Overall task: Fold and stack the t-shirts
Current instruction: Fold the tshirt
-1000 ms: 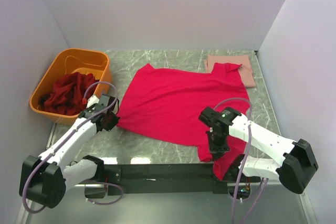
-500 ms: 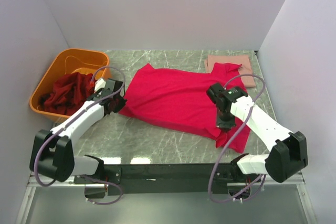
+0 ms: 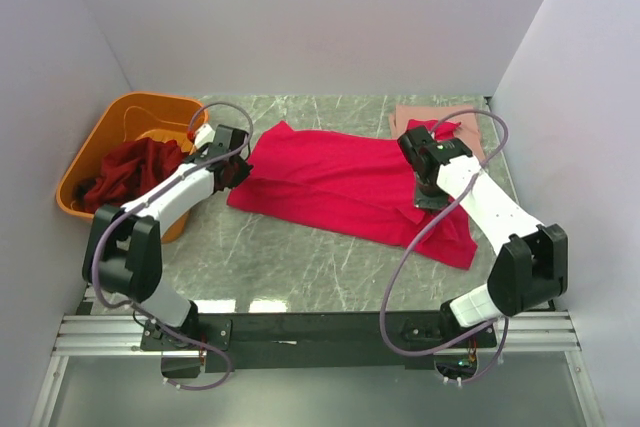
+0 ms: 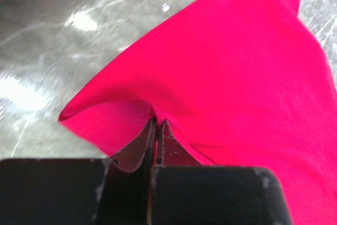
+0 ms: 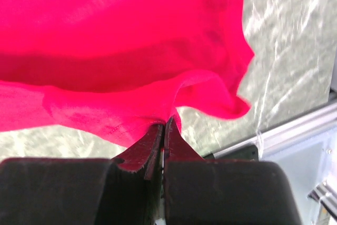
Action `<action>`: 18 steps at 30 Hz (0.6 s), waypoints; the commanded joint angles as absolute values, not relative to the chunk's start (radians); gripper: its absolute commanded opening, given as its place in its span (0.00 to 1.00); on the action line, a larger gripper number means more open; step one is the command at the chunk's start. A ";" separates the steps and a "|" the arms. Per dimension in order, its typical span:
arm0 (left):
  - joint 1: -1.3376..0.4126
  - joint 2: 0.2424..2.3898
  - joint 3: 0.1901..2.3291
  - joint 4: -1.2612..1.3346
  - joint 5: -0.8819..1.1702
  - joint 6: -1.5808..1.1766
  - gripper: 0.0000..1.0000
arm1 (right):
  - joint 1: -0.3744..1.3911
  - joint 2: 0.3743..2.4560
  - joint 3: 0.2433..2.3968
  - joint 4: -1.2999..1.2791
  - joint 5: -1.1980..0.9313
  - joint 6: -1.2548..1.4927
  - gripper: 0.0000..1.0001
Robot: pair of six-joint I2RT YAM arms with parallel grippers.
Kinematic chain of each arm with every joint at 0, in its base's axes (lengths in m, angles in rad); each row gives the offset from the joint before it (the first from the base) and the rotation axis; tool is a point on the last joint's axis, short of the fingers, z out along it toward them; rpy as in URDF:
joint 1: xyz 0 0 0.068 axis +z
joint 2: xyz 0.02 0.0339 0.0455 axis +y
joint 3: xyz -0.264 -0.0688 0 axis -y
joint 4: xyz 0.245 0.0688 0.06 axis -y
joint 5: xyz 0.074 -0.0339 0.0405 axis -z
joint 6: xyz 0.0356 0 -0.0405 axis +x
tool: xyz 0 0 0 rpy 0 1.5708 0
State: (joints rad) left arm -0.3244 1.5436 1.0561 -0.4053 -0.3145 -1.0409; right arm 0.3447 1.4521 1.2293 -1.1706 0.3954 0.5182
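A bright crimson-pink t-shirt lies across the middle of the marble table, its near part doubled back over the rest. My left gripper is shut on its left hem, the cloth pinched between the fingertips. My right gripper is shut on the right hem, where the fabric bunches over the fingertips. A folded pale salmon-pink t-shirt lies at the back right, partly under the crimson sleeve. Dark maroon-red t-shirts are heaped in the tub.
An orange plastic tub stands at the left, touching the left arm. White walls close the back and both sides. A black rail runs along the table's near edge. Bare marble shows in front of the shirt.
Both grippers have carried the shirt's near hem away from the front edge toward the back, folding the shirt over itself. Both arms now stretch farther out.
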 commanded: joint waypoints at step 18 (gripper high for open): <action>-0.324 1.818 1.330 -0.360 -0.414 -0.959 0.56 | 0.245 1.859 1.448 -0.864 0.471 0.273 0.11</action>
